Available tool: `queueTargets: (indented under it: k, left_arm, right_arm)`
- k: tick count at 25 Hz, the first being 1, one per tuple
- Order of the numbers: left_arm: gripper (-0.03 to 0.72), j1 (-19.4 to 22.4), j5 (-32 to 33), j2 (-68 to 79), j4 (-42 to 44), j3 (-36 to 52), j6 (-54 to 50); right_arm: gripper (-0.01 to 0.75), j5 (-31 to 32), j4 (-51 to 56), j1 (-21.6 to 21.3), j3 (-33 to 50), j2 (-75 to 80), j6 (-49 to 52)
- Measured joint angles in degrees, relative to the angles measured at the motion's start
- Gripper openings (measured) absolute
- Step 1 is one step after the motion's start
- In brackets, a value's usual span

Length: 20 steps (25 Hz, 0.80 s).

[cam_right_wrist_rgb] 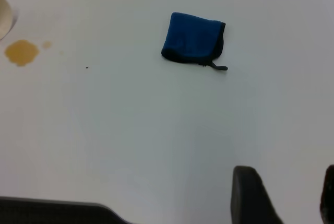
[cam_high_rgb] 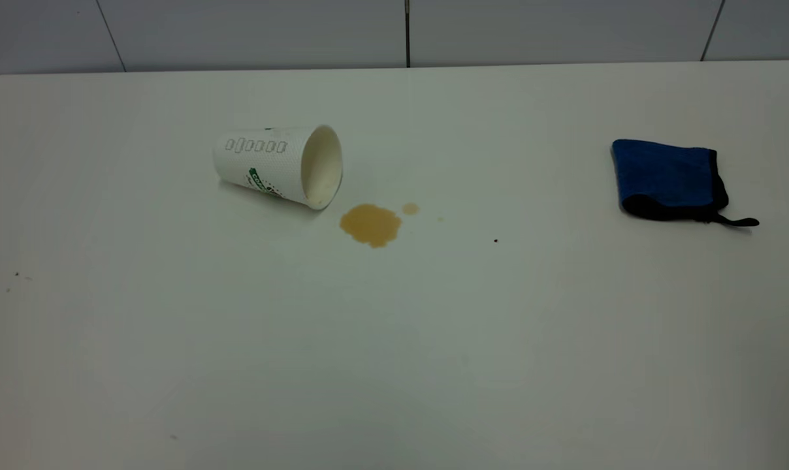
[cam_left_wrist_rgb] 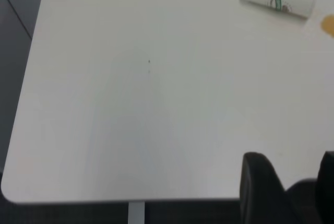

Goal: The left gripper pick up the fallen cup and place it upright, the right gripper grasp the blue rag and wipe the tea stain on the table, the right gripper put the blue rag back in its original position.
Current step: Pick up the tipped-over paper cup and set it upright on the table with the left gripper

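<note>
Worktop (cam_high_rgb: 394, 339): plain white, smooth, rounded corner, a few tiny dark specks. Grey panelled wall (cam_high_rgb: 251, 29) behind, with dark seams.

Cup (cam_high_rgb: 278, 166): lying on its side, well ahead of the left gripper (cam_left_wrist_rgb: 289, 182), mouth toward the stain (cam_high_rgb: 370, 224); cut off at the frame edge in both wrist views.

Stain: amber puddle just beside the cup mouth, small drop next to it.

Rag (cam_high_rgb: 670, 180): blue, black-edged, flat on the worktop well ahead of the right gripper (cam_right_wrist_rgb: 282, 192), far from the stain.

Left gripper: at the near worktop edge, fingers spread, holding nothing; only blurred dark tips show.

Right gripper: fingers apart, nothing between; mostly cut off.
</note>
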Motion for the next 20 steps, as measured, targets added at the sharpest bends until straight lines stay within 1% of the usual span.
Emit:
queueTargets:
  k: [5,7,9,13,18,20]
  left_arm:
    - [0.505,0.00,-11.34,12.14,-1.55,-2.16,0.00]
    - [0.544,0.00,-14.85,18.55,-1.61,-2.20,0.88]
    - [0.560,0.00,-18.48,26.47,-1.61,-2.20,2.65]
    - [0.564,0.00,-25.15,43.20,-1.61,-3.96,7.47]
    - [0.564,-0.25,-31.71,63.62,-1.73,-10.00,8.14]
    - [0.564,-1.89,-33.30,71.76,-1.73,-13.17,8.24]
  right_arm:
    - [0.364,0.00,0.00,0.00,0.00,0.00,0.00]
    - [0.364,0.00,0.00,0.00,0.00,0.00,0.00]
    - [0.364,0.00,0.00,0.00,0.00,0.00,0.00]
    - [0.364,0.00,0.00,0.00,0.00,0.00,0.00]
    - [0.364,0.00,0.00,0.00,0.00,0.00,0.00]
    - [0.364,0.00,0.00,0.00,0.00,0.00,0.00]
